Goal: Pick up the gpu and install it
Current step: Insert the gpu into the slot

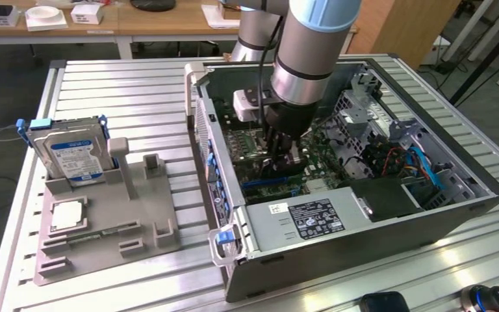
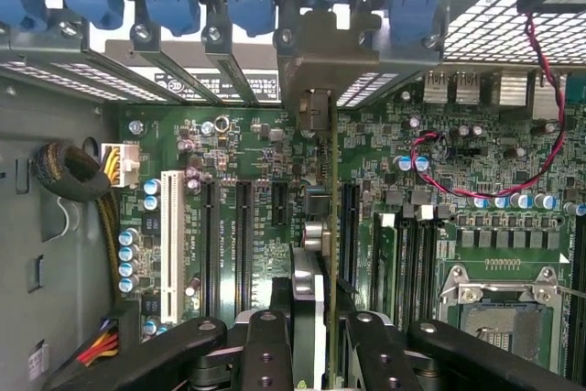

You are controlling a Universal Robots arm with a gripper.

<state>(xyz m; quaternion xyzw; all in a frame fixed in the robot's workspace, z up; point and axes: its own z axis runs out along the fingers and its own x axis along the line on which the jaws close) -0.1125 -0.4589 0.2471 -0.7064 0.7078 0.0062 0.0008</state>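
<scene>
- the gripper [image 2: 316,336] is clenched on the gpu [image 2: 322,226], held edge-on inside the computer case [image 1: 336,253], right over the motherboard [image 2: 229,190].
- step in hand, as i judge it: seating the card, its metal end at the case's rear slots.
- next calls for keeping the card's edge aligned with the motherboard's slot and a straight press down.

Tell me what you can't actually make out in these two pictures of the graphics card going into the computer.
- Whether the gpu is fully seated: in the wrist view the gripper covers its near end; in the exterior view the arm hides it.
- Which slot takes the card: it is seen edge-on, covering the slot.
- The hard drive label text: too small.
- The object at the exterior view's bottom edge: cut off.
</scene>
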